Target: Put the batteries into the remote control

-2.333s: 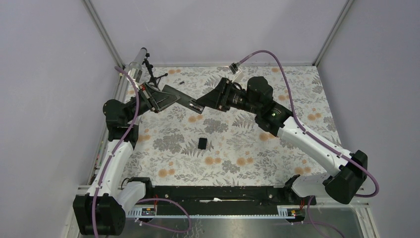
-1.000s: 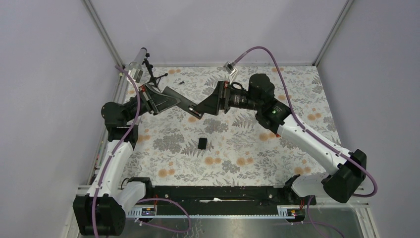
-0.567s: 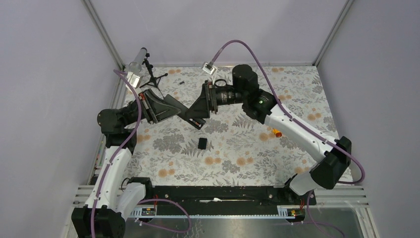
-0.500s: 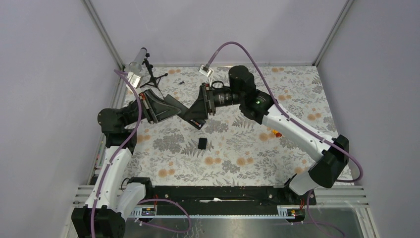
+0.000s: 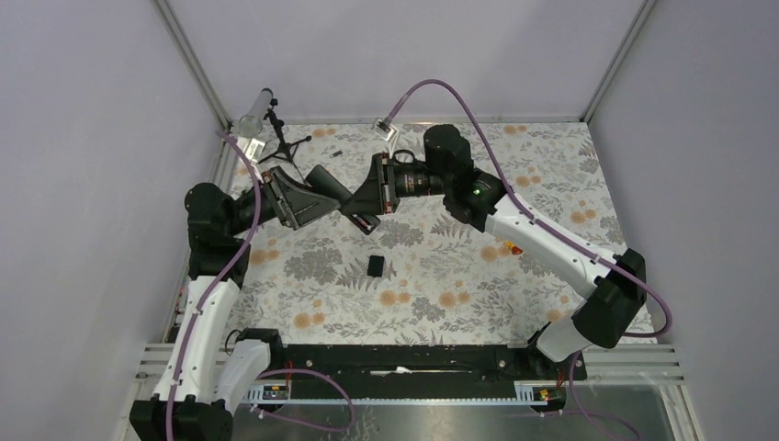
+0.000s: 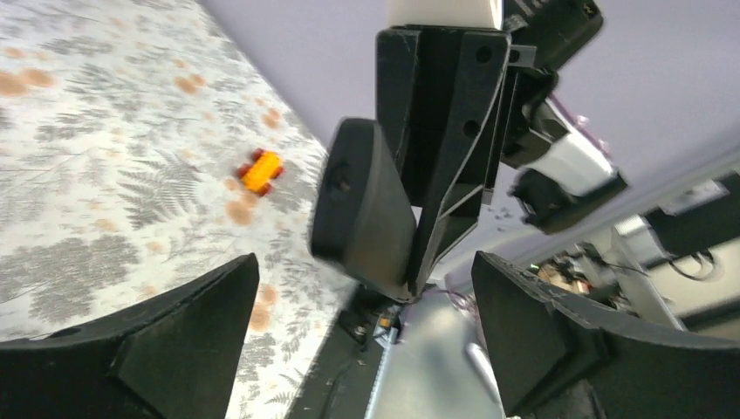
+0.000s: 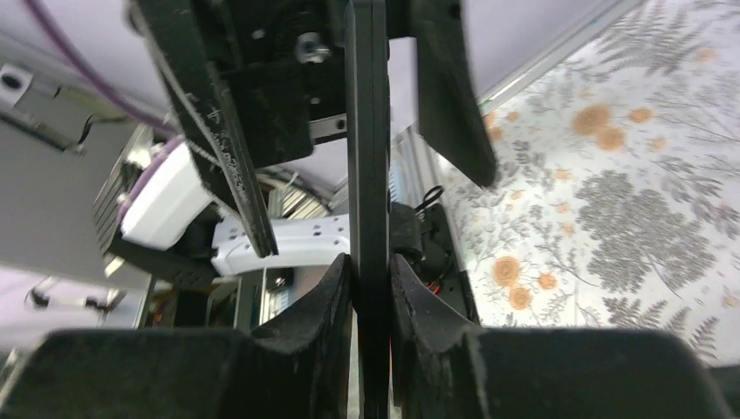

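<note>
Handover complete: my left hand (image 6: 362, 332) has just spread wide, releasing the remote (image 7: 367, 131), which my right hand (image 7: 371, 288) now pinches edge-on above the desk (image 5: 441, 276). I judge loading can proceed.

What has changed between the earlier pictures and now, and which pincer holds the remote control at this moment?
The right pincer moved left, toward the left pincer, and closed on the remote control. The left pincer then opened and let it go, so the remote control passed from left to right. The small black cover and the mini tripod did not move.
</note>
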Robot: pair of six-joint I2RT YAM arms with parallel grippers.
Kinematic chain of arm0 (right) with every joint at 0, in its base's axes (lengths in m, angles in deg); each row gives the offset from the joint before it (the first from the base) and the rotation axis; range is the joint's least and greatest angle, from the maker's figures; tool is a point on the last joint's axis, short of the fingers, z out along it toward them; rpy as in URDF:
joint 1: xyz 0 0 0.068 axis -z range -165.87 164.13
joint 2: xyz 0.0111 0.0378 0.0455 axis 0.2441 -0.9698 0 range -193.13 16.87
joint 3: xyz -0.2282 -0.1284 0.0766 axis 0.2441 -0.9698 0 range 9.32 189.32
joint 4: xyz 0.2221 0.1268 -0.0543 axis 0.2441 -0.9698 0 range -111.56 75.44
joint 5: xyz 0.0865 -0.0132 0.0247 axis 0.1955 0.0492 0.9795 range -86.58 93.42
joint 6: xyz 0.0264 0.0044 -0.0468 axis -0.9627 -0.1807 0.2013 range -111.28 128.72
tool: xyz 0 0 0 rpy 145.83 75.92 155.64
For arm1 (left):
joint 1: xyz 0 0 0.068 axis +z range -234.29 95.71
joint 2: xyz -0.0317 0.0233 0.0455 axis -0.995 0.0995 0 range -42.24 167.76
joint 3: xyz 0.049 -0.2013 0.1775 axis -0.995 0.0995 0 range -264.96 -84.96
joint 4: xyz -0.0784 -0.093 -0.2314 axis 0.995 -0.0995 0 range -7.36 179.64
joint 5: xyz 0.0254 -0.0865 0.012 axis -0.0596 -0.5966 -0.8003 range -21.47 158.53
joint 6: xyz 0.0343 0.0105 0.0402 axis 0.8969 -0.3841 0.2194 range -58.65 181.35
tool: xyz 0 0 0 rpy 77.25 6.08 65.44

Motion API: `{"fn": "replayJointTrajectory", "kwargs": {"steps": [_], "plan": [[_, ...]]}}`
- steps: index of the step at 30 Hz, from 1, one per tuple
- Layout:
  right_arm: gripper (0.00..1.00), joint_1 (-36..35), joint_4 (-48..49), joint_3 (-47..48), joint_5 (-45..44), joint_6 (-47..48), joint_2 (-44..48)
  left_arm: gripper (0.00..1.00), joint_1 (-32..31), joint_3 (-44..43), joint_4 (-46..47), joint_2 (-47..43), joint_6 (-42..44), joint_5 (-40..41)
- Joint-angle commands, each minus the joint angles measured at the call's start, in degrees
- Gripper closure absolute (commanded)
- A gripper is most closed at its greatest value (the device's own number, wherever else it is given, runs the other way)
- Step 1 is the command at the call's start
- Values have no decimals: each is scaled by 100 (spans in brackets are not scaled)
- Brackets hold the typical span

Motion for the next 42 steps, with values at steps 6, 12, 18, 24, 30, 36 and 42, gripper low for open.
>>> {"fn": "replayJointTrajectory", "kwargs": {"steps": [6, 12, 18, 24, 30, 36, 42], "plan": [[87, 708, 192, -1000, -1346, -518, 746, 1, 3, -1431, -4272, -238, 3475, 2374], [87, 1240, -139, -1871, -1565, -459, 1203, 1, -1006, -1735, -4337, -25, 4440, 3832], [87, 1637, -560, -2575, -1774, -212, 1736, 4, -2657, -3176, -4844, 1862, 5641, 6613], [88, 1804, -618, -2975, -1894, -41, 1876, 27, -2774, -4790, -5386, 4119, 6497, 7516], [88, 1855, -719, -2990, -2180, -57, 1726, 25, -2650, -6231, -6070, 6015, 7381, 8293], [90, 1880, -898, -2899, -2733, -120, 1586, 31, -1832, -7754, -6566, 7416, 7125, 7487], [93, 1926, -1104, -2725, -3030, -118, 1274, 32, -1283, -8342, -6319, 8253, 6841, 6649]]}}
